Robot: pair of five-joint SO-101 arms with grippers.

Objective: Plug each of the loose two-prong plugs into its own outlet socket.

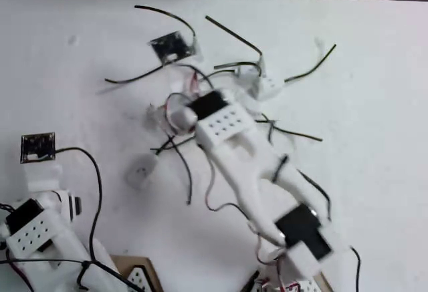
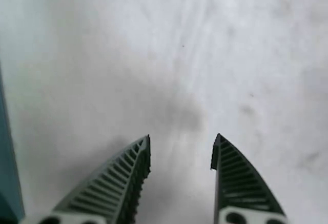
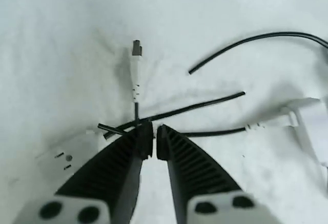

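A white two-prong plug (image 3: pixel 136 65) lies on the white table with its metal prongs pointing away from my right gripper (image 3: pixel 152 134). Its black cord (image 3: pixel 137 108) runs back to the tip of one finger. The two fingers stand almost together, and I see nothing between them. A white outlet socket (image 3: pixel 66 158) with two slots lies beside that gripper. A second white plug (image 3: pixel 300 115) with a black cord lies on the other side. In the high view the right gripper (image 1: pixel 175 117) is at the table's middle among the cords. My left gripper (image 2: pixel 182 142) is open over bare table.
Loose black cords (image 1: pixel 167 17) cross the table's middle and back. The right arm's black square camera board is at the back and a white plug (image 1: pixel 267 83) to its right. A round white piece (image 1: pixel 140 170) lies left of the right arm. The left arm (image 1: pixel 40 228) sits at the front left corner.
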